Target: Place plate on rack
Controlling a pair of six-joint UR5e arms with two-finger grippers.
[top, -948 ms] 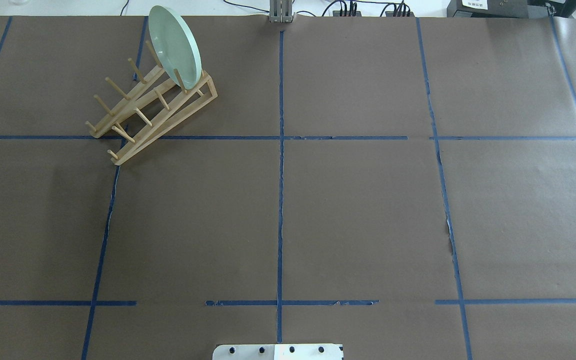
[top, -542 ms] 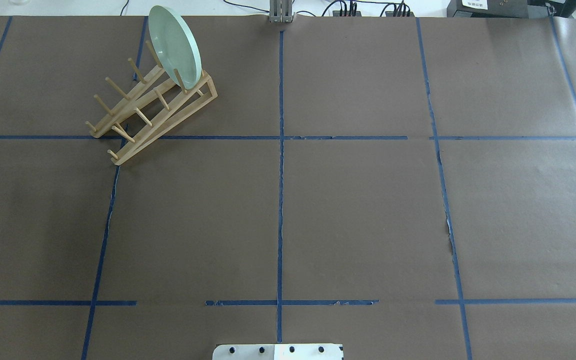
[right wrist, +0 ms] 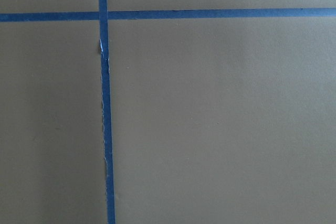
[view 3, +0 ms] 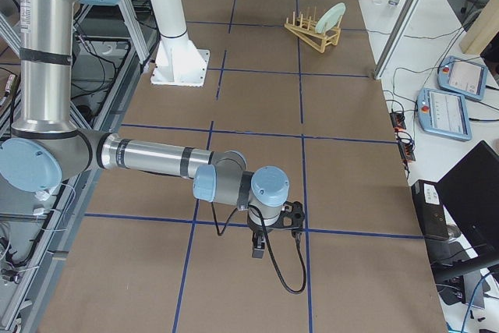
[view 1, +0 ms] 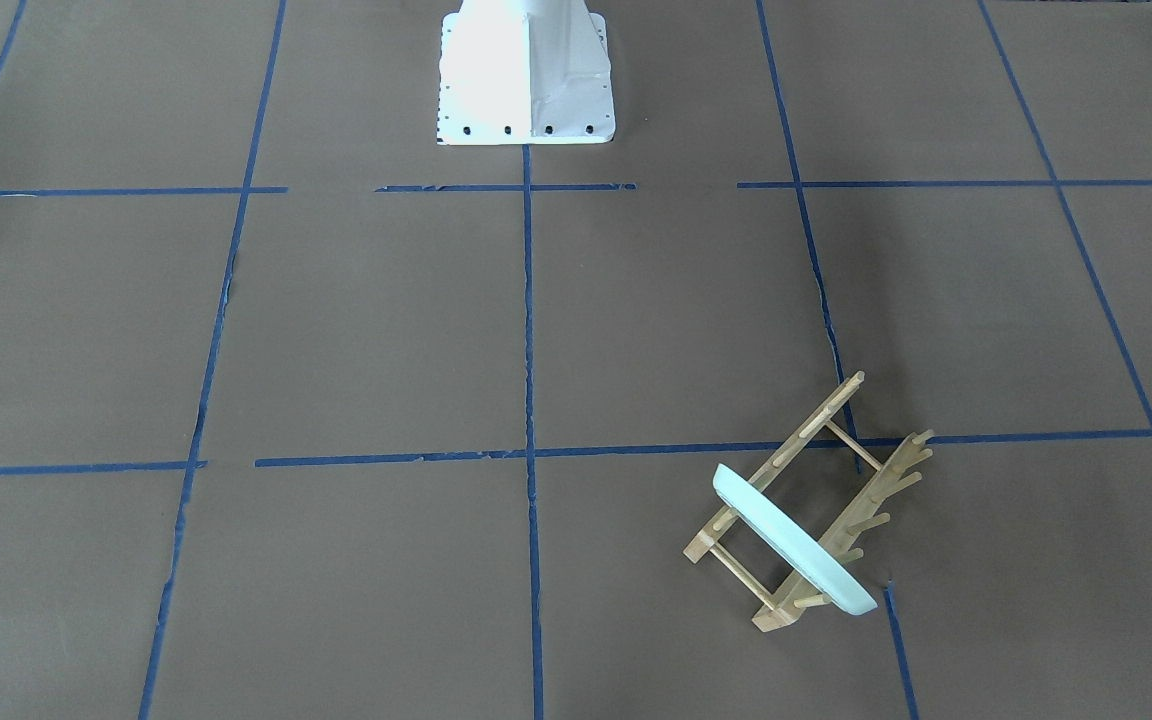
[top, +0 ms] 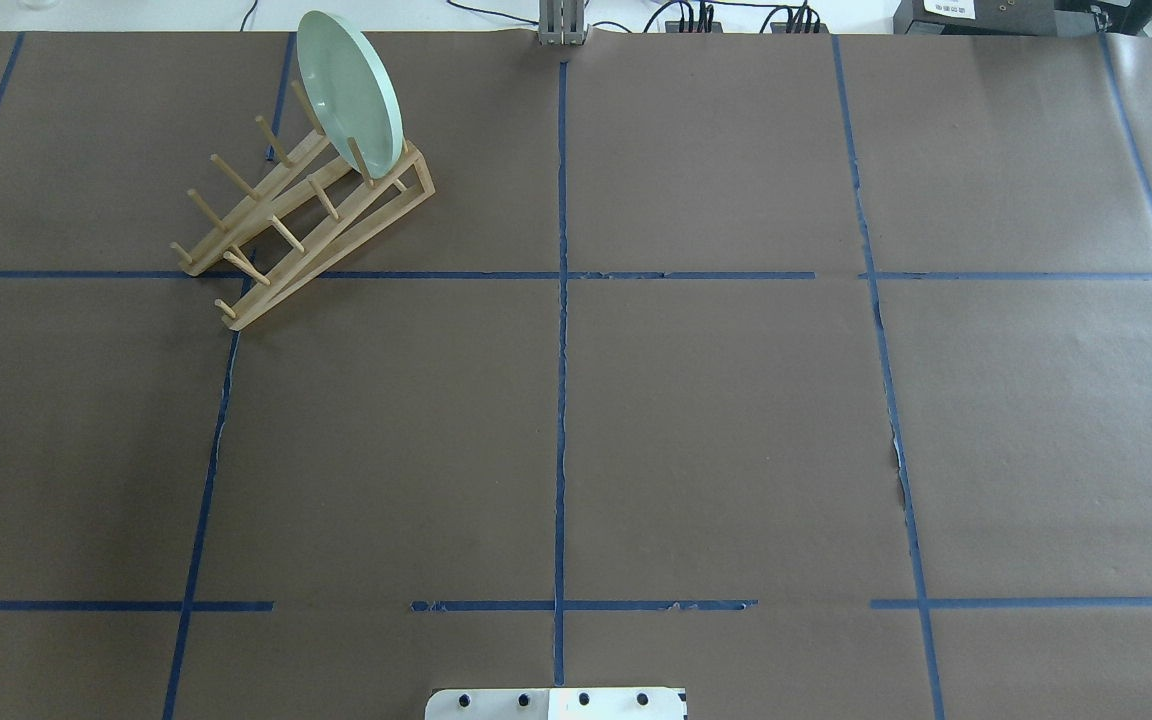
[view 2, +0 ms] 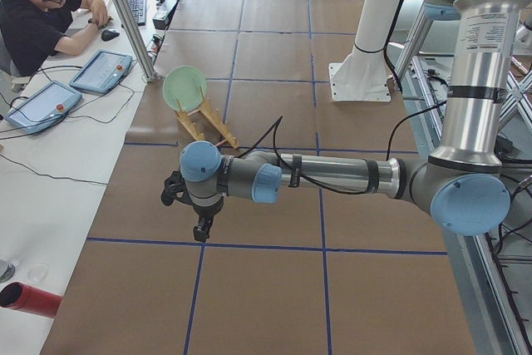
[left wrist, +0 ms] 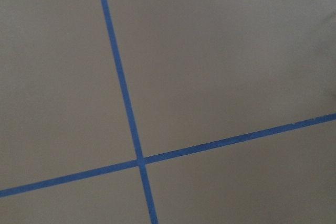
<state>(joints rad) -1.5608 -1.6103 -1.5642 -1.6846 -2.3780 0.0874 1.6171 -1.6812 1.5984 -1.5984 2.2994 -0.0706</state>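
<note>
The pale mint-green plate (top: 346,90) stands on edge between the pegs at the far end of the light wooden rack (top: 276,235), at the table's far left. It also shows in the front-facing view, where the plate (view 1: 791,540) leans in the rack (view 1: 816,420), and small in both side views. No gripper touches it. My left gripper (view 2: 199,233) hangs over the table's left end, well short of the rack; I cannot tell if it is open. My right gripper (view 3: 258,251) hangs over the right end; I cannot tell its state. Both wrist views show only brown paper and blue tape.
The white robot base (view 1: 526,70) stands at the table's near middle. A grey post (top: 561,25) and cables sit at the far edge. An operator (view 2: 41,6) sits beside tablets (view 2: 104,71) beyond the far edge. A red cylinder (view 2: 29,299) lies beyond the far edge, near the left end.
A dark piece of the left arm at the overhead view's left edge has moved out of view. The plate and rack have not moved.
</note>
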